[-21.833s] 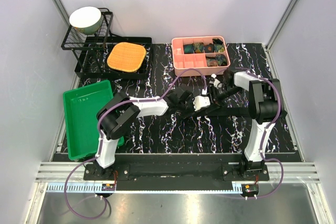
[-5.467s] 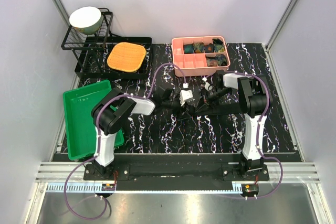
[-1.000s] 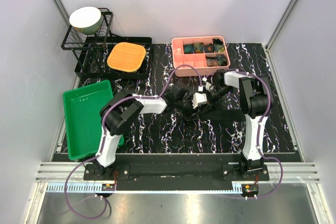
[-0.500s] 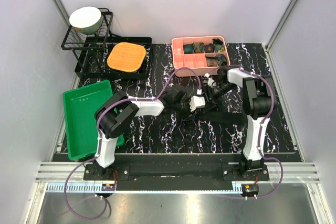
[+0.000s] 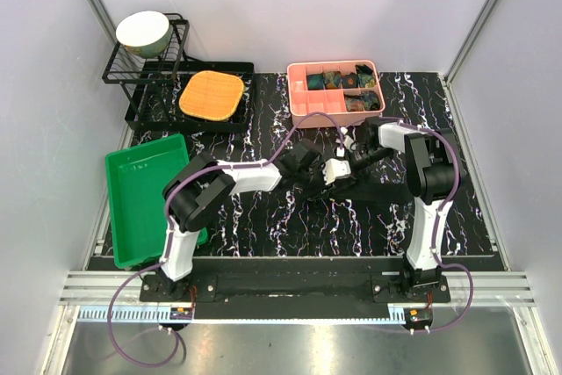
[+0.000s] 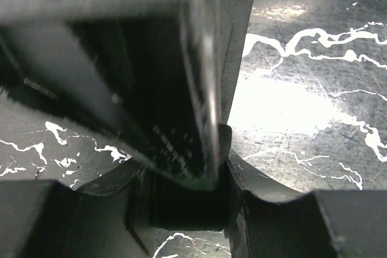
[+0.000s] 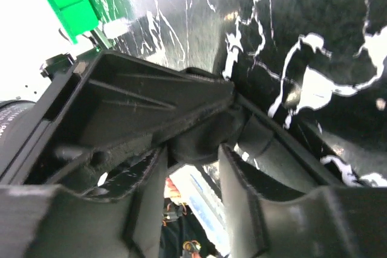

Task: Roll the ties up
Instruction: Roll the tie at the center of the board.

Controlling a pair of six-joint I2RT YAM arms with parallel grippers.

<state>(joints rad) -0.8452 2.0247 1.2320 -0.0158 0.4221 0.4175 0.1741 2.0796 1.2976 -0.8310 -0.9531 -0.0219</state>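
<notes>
Left tool [image 5: 344,173] edged right, seemingly pinching the black tie [image 5: 386,189].

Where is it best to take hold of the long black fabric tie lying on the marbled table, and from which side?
Take the long black fabric tie at its free flat tail, probably from straight above, fingers set across its narrow width. It lies flat on the black marbled table as a thin strip, so no edge stands up for a sideways pinch.
</notes>
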